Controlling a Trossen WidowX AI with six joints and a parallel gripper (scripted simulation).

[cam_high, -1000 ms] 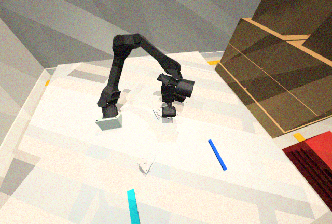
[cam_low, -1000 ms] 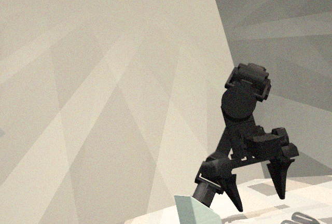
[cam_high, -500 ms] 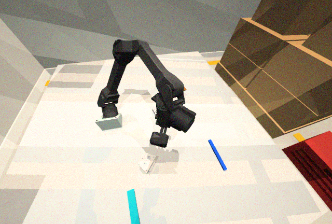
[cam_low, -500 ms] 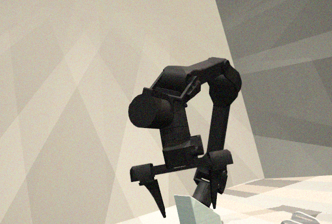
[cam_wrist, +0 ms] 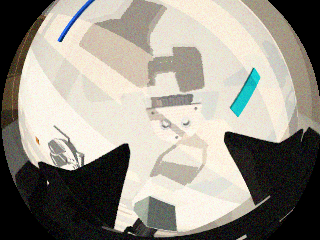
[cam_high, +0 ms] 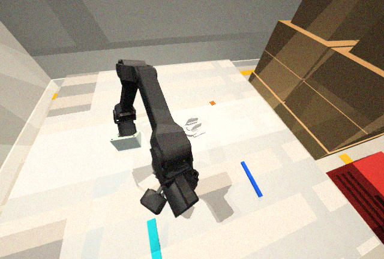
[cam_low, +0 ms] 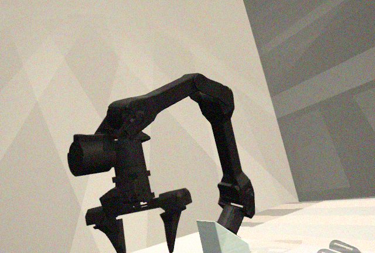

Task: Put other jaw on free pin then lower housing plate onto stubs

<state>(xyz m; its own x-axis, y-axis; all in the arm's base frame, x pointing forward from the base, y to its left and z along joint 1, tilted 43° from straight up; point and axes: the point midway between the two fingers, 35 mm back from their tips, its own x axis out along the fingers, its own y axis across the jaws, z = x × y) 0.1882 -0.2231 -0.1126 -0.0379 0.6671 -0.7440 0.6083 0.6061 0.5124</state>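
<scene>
My gripper (cam_high: 164, 198) (cam_low: 146, 248) (cam_wrist: 179, 143) is wide open and empty, its fingers pointing down. Below it in the wrist view lies a white plate (cam_wrist: 192, 114), apparently the housing plate, with two round features, small dark dots and a ribbed grey strip along one edge. It is hidden under the gripper in the top view. The jaw assembly (cam_high: 195, 126) (cam_low: 345, 246) (cam_wrist: 62, 152) stands apart from the gripper, with two grey rounded jaws side by side. The pins, their seating and the meshing of the teeth are too small to tell.
The pale green base block (cam_high: 128, 142) (cam_low: 210, 238) (cam_wrist: 162, 214) carries the arm. A blue strip (cam_high: 251, 179) (cam_wrist: 75, 20), a cyan strip (cam_high: 153, 238) (cam_wrist: 245, 93) and an orange square (cam_high: 212, 103) (cam_wrist: 37, 141) lie around. Brown boxes (cam_high: 297, 60) stand at the right.
</scene>
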